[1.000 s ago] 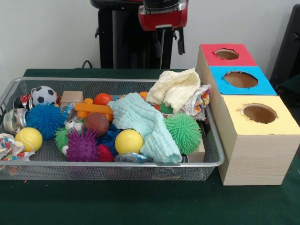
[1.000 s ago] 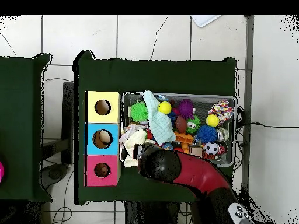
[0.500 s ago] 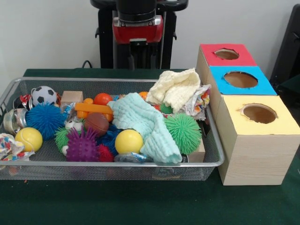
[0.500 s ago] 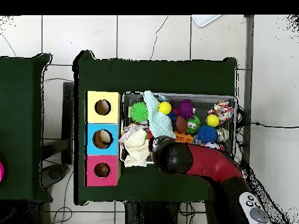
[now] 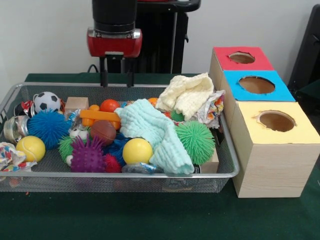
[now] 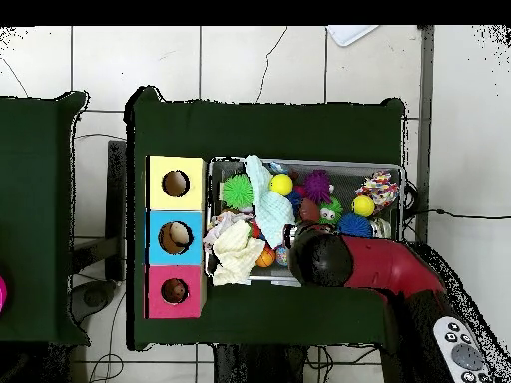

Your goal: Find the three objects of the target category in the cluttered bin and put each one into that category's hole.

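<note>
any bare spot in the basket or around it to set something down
Inside the cluttered bin, bare mesh shows only along the near edge, below the yellow ball and purple spiky ball; the rest is packed. Outside, the green table is free along the near side, in front of the bin and the yellow-topped box.

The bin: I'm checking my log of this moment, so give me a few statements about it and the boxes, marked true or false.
1. The pincer hangs open above the bin's far side, holding nothing. True.
2. The red hole is on the box nearest the camera in the front view. False: that is the yellow box; red is farthest.
3. A mint cloth lies draped over toys. True.
4. The soccer ball sits outside the bin. False: it is inside.
</note>
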You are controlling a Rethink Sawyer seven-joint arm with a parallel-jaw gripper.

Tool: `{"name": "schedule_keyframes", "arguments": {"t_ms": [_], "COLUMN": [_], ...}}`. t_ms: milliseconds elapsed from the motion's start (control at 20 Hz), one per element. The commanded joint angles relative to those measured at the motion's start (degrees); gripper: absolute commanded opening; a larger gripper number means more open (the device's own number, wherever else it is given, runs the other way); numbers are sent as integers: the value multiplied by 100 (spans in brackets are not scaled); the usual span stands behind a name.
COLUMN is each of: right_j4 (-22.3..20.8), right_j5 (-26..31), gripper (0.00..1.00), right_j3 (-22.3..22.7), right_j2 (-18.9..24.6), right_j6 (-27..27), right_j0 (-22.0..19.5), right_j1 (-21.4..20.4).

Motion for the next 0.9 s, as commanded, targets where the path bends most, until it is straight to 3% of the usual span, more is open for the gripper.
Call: {"name": "schedule_keyframes", "arguments": {"t_ms": [50,450,900], "right_j4": [-912,-1335,-1760], "right_j5": [494,751,659], "gripper": [100,100,100], "right_j3": [-1062,-1706,-2394], "right_j2": [130,523,616], "right_j6": [-1041,-1452,-1470], "right_j0": [-215,-456,-344], "right_j1": [258,490,804]}}
